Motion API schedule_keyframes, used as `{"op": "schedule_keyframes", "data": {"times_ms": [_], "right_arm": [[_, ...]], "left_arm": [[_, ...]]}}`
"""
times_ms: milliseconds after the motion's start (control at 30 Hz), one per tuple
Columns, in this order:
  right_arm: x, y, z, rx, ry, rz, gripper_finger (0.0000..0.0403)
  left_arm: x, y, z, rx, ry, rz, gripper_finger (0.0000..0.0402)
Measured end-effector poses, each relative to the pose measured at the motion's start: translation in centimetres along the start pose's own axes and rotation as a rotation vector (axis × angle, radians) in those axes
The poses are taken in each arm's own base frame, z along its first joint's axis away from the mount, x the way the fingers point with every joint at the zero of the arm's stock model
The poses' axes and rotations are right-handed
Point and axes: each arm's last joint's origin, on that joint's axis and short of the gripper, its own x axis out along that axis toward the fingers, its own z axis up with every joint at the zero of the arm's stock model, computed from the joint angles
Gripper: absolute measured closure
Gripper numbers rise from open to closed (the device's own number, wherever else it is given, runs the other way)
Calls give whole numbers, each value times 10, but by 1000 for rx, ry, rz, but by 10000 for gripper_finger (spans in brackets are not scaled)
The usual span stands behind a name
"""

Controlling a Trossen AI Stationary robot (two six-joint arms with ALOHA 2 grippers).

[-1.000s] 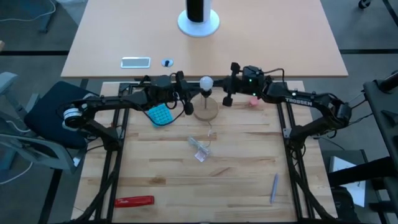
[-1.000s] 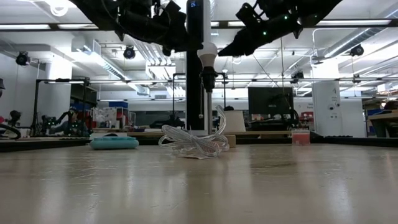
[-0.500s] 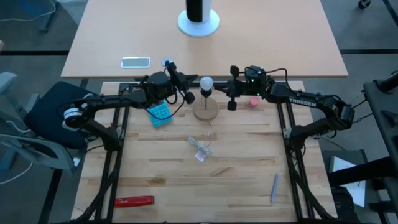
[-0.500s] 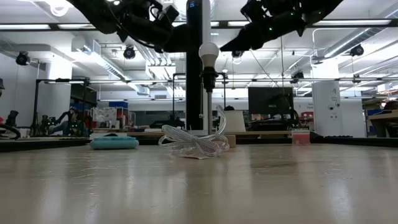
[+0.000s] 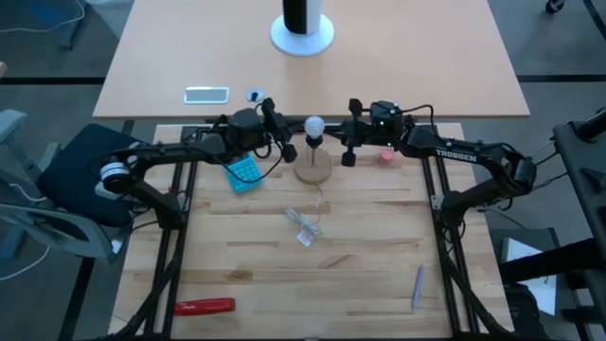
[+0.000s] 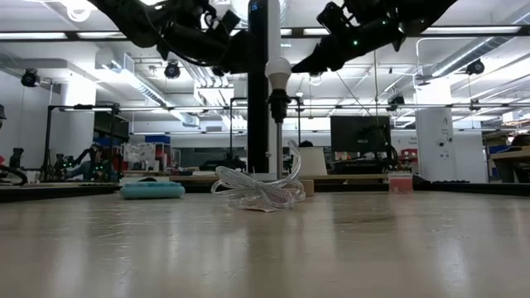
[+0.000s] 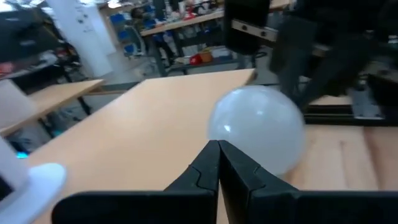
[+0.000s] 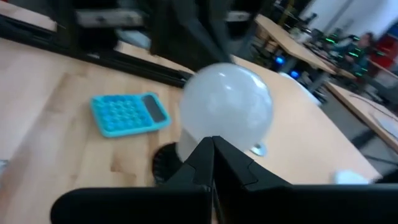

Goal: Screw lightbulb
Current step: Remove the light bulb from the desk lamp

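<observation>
The lightbulb [image 5: 313, 125], a small white globe, stands upright in a dark socket [image 6: 277, 104] on a stem over the round wooden disc [image 5: 313, 170]. It also shows in the low view [image 6: 277, 71]. My left gripper [image 7: 219, 147] is shut and level on the bulb's left, pointing at the globe [image 7: 258, 127]. My right gripper [image 8: 213, 144] is shut and level on the bulb's right, pointing at the globe [image 8: 227, 106]. In the high view, the left gripper [image 5: 280, 133] and the right gripper [image 5: 347, 133] each reach the side of the bulb.
A blue calculator [image 5: 242, 174] lies left of the disc. A clear plastic wrapper [image 5: 305, 225] lies nearer. A small pink-red round thing [image 5: 387, 153] sits to the right. A red tool [image 5: 204, 306] and a grey pen [image 5: 417, 285] lie near the front edge.
My left gripper has turned about its wrist beside the bulb and shifted a little toward the far edge. My right gripper has hardly moved. The bulb has stayed upright in its socket.
</observation>
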Motion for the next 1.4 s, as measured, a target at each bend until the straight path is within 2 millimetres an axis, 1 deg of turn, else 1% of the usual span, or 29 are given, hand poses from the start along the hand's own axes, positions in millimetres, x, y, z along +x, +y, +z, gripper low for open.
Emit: {"op": "schedule_keyframes", "data": {"times_ms": [167,267,400,433,533,633,767,900,1067,1200,1400], "right_arm": [[-1,-6,-4,0,57,-89,403],[-2,-6,-8,4,92,-80,403],[-7,-7,-8,4,113,-63,403],[-8,-7,-8,4,109,-62,403],[-9,-5,-6,6,74,2,403],[-8,-3,-4,13,23,71,403],[-7,-4,-2,13,-5,60,403],[-7,-4,-1,9,-20,52,403],[-6,-5,0,11,-32,44,403],[-7,-5,0,16,-32,43,403],[-7,-8,-1,23,-17,17,403]], "left_arm": [[-5,-5,0,-40,41,-103,402],[-9,-7,-5,-41,109,-129,402],[-18,0,12,-24,33,-86,402],[-18,0,12,-15,31,-69,401],[-17,2,10,13,48,0,401],[-16,7,12,37,27,81,401],[-13,10,6,32,56,94,401],[-8,11,3,26,36,104,401],[1,7,-6,27,40,23,401],[1,5,-6,27,25,-45,401],[0,2,-5,24,16,-99,402]]}}
